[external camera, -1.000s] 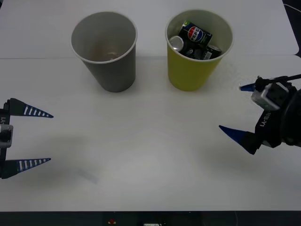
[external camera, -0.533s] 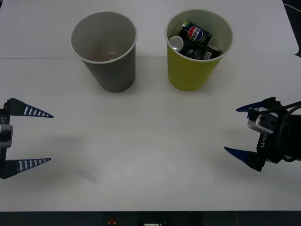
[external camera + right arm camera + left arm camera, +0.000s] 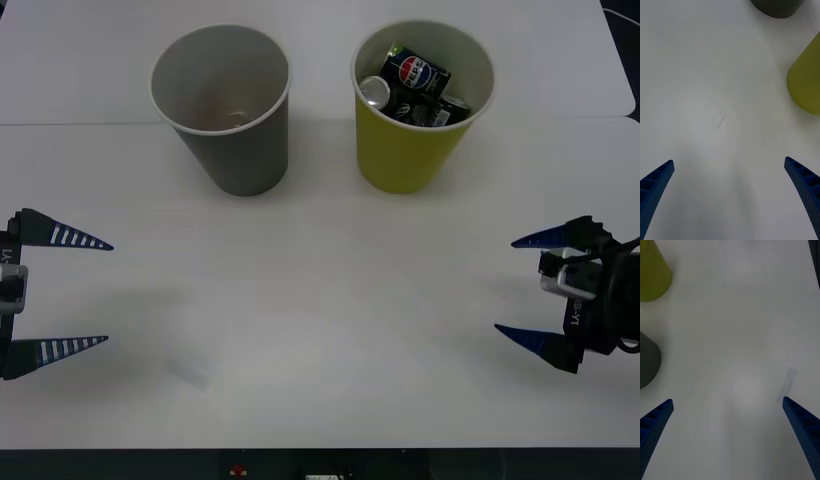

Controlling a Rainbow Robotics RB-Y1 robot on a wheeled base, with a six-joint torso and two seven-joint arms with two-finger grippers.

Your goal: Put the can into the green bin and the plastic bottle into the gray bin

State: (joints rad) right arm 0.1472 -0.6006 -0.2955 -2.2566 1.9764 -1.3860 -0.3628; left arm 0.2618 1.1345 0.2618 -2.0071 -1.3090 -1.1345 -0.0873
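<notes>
Pepsi can (image 3: pixel 417 72) lies in green bin (image 3: pixel 410 150); gray bin (image 3: pixel 240 155) left of it, no bottle inside. Right gripper (image 3: pixel 540 290) and left gripper (image 3: pixel 75 292) both spread, nothing held, near side of green bin. You locate bottle before reaching.

so it's a plain white table (image 3: pixel 330 300) and just two big cup-shaped bins standing on it toward the far side: the gray bin (image 3: pixel 232 140) on the left and the green bin (image 3: pixel 408 148) right beside it, a small gap between them. there's also a faint little scuff mark (image 3: pixel 721 121) on the tabletop
</notes>
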